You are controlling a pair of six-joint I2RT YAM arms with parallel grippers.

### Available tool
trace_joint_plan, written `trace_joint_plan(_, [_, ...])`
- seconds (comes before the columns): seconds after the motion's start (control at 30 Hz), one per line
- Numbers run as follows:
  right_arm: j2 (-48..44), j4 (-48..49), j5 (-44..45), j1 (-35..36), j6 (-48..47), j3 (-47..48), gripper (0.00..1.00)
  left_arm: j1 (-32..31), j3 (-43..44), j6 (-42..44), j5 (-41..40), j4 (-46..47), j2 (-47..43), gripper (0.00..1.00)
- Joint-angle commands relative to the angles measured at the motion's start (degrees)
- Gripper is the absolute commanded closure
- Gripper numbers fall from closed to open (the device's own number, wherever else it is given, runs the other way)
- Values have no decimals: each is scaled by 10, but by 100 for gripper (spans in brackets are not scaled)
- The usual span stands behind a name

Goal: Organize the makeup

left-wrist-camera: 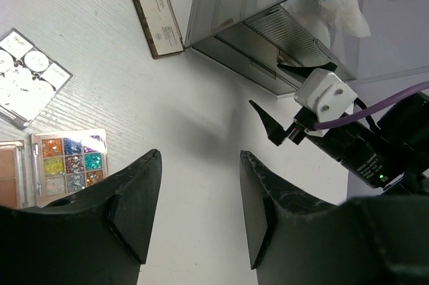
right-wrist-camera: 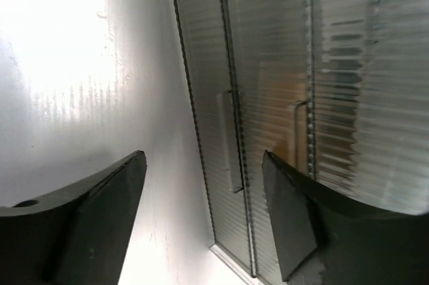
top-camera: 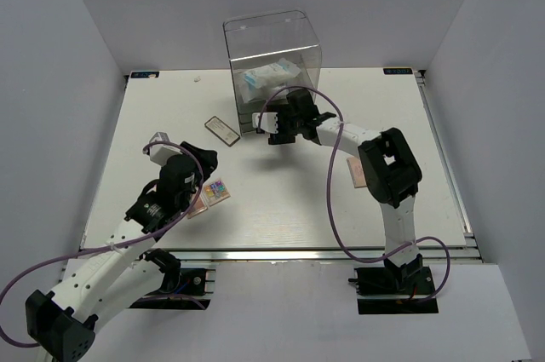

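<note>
Right gripper (right-wrist-camera: pixel 204 161), jaws apart, faces the tall clear acrylic drawer box (right-wrist-camera: pixel 322 64). Its slim clear handle (right-wrist-camera: pixel 231 141) sits just ahead inside the gap, lengthwise across the closing line.

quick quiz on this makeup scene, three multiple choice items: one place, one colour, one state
1. Where is the dark-framed flat case?
A) on the table, left of the acrylic drawer box
B) in a drawer
C) in a gripper

2. What colours is the plastic packet?
A) red and black
B) white and blue
C) green

3. How is the left gripper?
A) shut on a palette
B) shut, empty
C) open, empty

Answers:
1 A, it lies flat beside the box.
2 B, blue print shows on white plastic.
3 C, its jaws stand apart with bare table between them.
</note>
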Motion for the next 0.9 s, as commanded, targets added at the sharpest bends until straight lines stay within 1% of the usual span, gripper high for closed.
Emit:
trace_joint_plan(0.0, [6, 51, 21, -4, -3, 29, 23, 1, -6, -6, 10, 18, -1, 40])
trace_joint_plan(0.07, [7, 53, 22, -4, -3, 26, 20, 1, -10, -10, 12, 18, -2, 40])
trace_joint_plan(0.2, [1, 56, 22, -4, -2, 15, 18, 2, -18, -14, 16, 27, -3, 40])
trace_joint_plan(0.3, [-12, 55, 16, -4, -1, -3, 19, 2, -22, -16, 21, 34, -3, 40])
trace_joint_plan(0.37, [-29, 37, -8, -5, -1, -18, 23, 2, -25, -17, 23, 36, -3, 41])
trace_joint_plan(0.4, [-35, 32, -27, -5, -1, -25, 26, 2, -25, -17, 24, 39, -3, 42])
trace_joint_plan(0.43, [-48, 20, -35, -6, -2, -31, 34, 2, -25, -17, 24, 40, -2, 43])
trace_joint_plan(0.47, [-52, 18, -44, -6, -1, -38, 38, 2, -26, -18, 25, 41, -2, 44])
trace_joint_plan(0.5, [-55, 1, -56, -7, 2, -39, 45, 2, -27, -19, 27, 42, -3, 46])
trace_joint_plan(0.53, [-59, -8, -57, -8, 8, -40, 62, 2, -28, -20, 28, 42, -4, 48])
trace_joint_plan(0.6, [-63, -18, -71, -15, 25, -36, 79, 2, -32, -24, 30, 48, -5, 59])
trace_joint_plan(0.63, [-69, -23, -77, -19, 55, -35, 93, 2, -34, -27, 31, 50, -7, 65])
trace_joint_plan(0.67, [-74, -32, -86, -24, 70, -36, 97, 2, -38, -30, 35, 63, -9, 71])
trace_joint_plan(0.7, [-79, -34, -101, -34, 87, -41, 100, 2, -47, -37, 39, 75, -9, 79])
trace_joint_plan(0.73, [-92, -34, -108, -40, 129, -45, 100, 2, -53, -40, 44, 85, -7, 82])
trace_joint_plan(0.77, [-100, -32, -124, -53, 150, -57, 100, 3, -64, -51, 56, 112, -2, 83])
trace_joint_plan(0.8, [-117, -27, -130, -61, 174, -66, 97, 3, -72, -57, 63, 128, 3, 83])
trace_joint_plan(0.83, [-128, -20, -137, -67, 199, -76, 93, 3, -81, -64, 70, 147, 7, 83])
trace_joint_plan(0.87, [-141, -11, -144, -75, 251, -87, 89, 2, -90, -70, 78, 194, 20, 82])
